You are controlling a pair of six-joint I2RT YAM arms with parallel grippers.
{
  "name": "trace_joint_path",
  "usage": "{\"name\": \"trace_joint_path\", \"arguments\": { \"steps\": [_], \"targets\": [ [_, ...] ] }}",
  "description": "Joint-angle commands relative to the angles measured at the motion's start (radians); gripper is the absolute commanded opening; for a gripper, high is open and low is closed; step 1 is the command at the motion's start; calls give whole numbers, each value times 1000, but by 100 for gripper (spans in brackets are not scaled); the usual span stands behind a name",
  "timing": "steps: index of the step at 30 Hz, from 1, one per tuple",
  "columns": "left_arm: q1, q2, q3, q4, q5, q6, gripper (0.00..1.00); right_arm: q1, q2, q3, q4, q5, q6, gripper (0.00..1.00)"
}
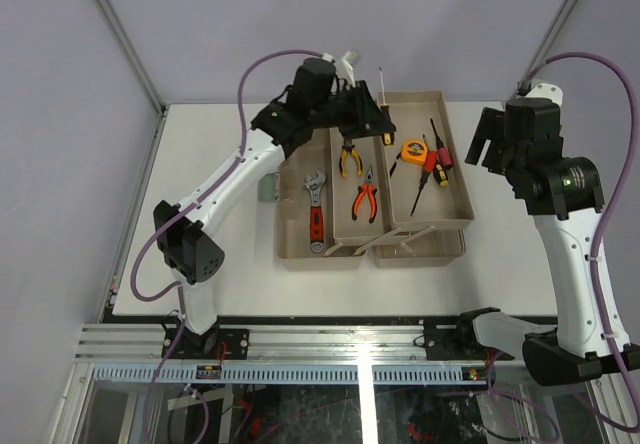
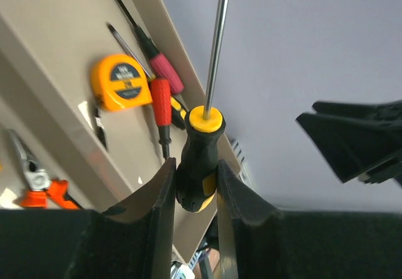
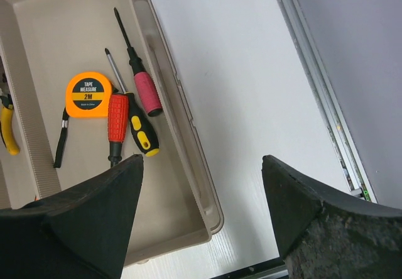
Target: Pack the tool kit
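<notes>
Left claw (image 2: 195, 181) clamps a black-yellow screwdriver (image 2: 205, 122) over the tray (image 2: 50, 34) holding tape measure (image 2: 120, 82) and red screwdriver (image 2: 161, 100).

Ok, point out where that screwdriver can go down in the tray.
Free: the tray's right compartment between the three screwdrivers and its near wall, and its far end beyond the tape measure. Crowded: its middle, where tape measure and screwdrivers lie together.

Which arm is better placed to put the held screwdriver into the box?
Left. The left tool grips the screwdriver near the box's far edge; the right tool hangs open and empty.
</notes>
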Motion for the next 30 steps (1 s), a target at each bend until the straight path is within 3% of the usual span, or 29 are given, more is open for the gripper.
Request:
{"name": "trace_joint_path", "arguments": {
  "steps": [1, 7, 26, 27, 30],
  "targets": [
    [-71, 14, -7, 11, 10, 43, 0, 7, -27, 6, 7, 54, 25, 83],
    [-107, 31, -86, -48, -90, 22, 0, 7, -58, -2, -10, 67, 26, 83],
    [-177, 84, -135, -37, -110, -51, 0, 7, -116, -52, -32, 67, 52, 83],
    [-177, 85, -136, -39, -115, -55, 1, 8, -119, -53, -32, 67, 53, 83],
    [-177, 79, -147, -53, -133, -59, 20, 7, -117, -50, -33, 67, 53, 83]
  ]
}}
